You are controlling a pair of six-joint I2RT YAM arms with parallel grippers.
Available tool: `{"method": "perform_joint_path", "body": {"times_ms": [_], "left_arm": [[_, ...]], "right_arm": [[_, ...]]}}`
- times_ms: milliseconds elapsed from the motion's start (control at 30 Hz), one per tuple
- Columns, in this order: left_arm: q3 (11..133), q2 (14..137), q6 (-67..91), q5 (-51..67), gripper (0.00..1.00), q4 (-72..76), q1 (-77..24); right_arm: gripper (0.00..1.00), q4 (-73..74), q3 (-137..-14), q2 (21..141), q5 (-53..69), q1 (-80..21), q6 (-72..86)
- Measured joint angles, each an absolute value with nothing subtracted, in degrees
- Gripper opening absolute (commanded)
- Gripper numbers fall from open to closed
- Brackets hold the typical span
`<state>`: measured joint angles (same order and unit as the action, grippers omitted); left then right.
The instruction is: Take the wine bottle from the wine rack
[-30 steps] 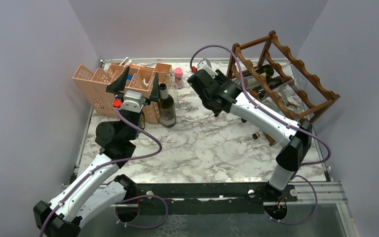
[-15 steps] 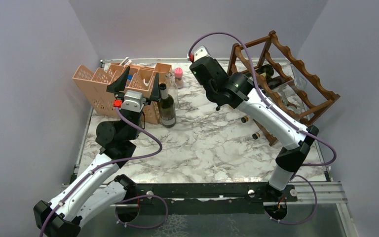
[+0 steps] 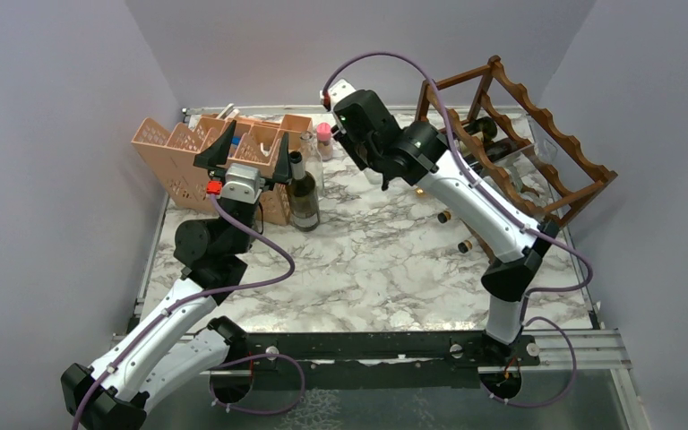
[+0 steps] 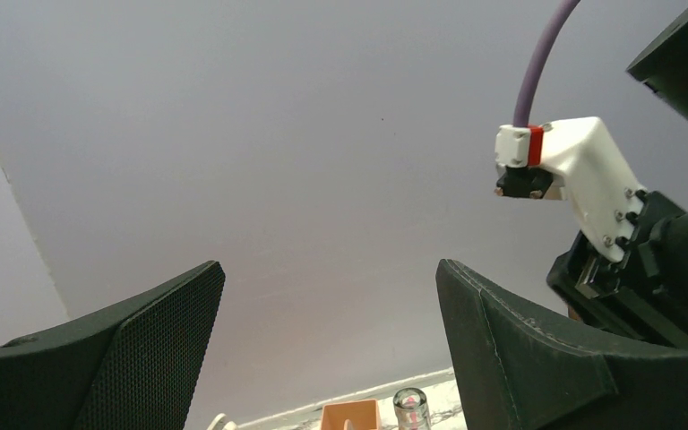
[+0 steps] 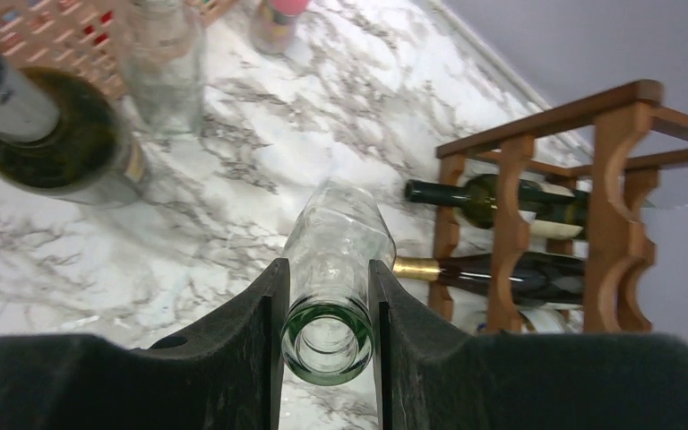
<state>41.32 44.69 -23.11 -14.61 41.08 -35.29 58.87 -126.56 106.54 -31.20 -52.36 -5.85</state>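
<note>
While the right gripper (image 5: pixel 327 269) pinches the wine bottle (image 5: pixel 336 224) by the neck just below its mouth, both fingers pressed on the glass, the following is entered:

Item, wine bottle: clear glass with a greenish lip, seemingly empty. It is carried above the marble table (image 3: pixel 376 260), apart from the wine rack (image 5: pixel 623 161) and to its left, with the body pointing away from the wrist camera.

Item, wine rack: two dark bottles (image 5: pixel 502 202) lie in its tiers.

Item, left gripper (image 4: pixel 327 269): spread wide, holding nothing, aimed up at the wall beside the peach organiser (image 3: pixel 179 152).

Item, neighbours: a dark standing bottle (image 5: pixel 54 134) and a clear glass jar (image 5: pixel 166 63), both near the carried bottle.

Hazards, judged:
- The hold is on smooth, narrow glass with all the weight beyond the fingers, so the bottle may pivot or slide out if the wrist turns quickly.
- A low swing leftward could clip the standing bottle or the jar and topple them.
- A release before the base sits flat on the marble would let the bottle fall over and roll
</note>
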Motion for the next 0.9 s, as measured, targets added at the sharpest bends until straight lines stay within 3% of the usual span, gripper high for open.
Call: {"method": "perform_joint_path", "body": {"times_ms": [333,900], "left_arm": [[41.32,44.69,-23.20,-14.63,0.94,41.10,-35.29],[41.32,44.66,-23.24,-14.63,0.94,41.08,-35.29]], "right_arm": [[0.01,58.89,-131.24,113.47,-14.79,-47.94,-2.39],[0.01,54.33,-137.27,122.23,-4.51,-39.27,0.40]]}}
